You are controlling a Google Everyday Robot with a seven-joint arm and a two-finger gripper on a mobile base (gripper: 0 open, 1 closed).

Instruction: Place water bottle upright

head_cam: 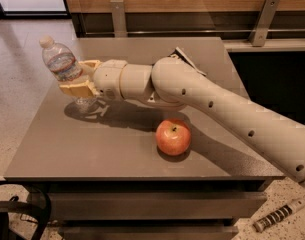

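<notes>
The water bottle [63, 66] is clear ribbed plastic with a white cap and a label band. It stands nearly upright, leaning a little to the left, at the left part of the grey table [107, 149], its base at or just above the top. My gripper [77, 79] is shut on the bottle's lower body, one finger [78, 88] in front and one behind. The cream arm reaches in from the lower right across the table.
A red apple [173, 137] sits on the table near the front, right of the bottle, under the arm. A wooden wall with metal brackets [117, 14] runs behind. A ribbed cable piece [277, 216] lies on the floor at lower right.
</notes>
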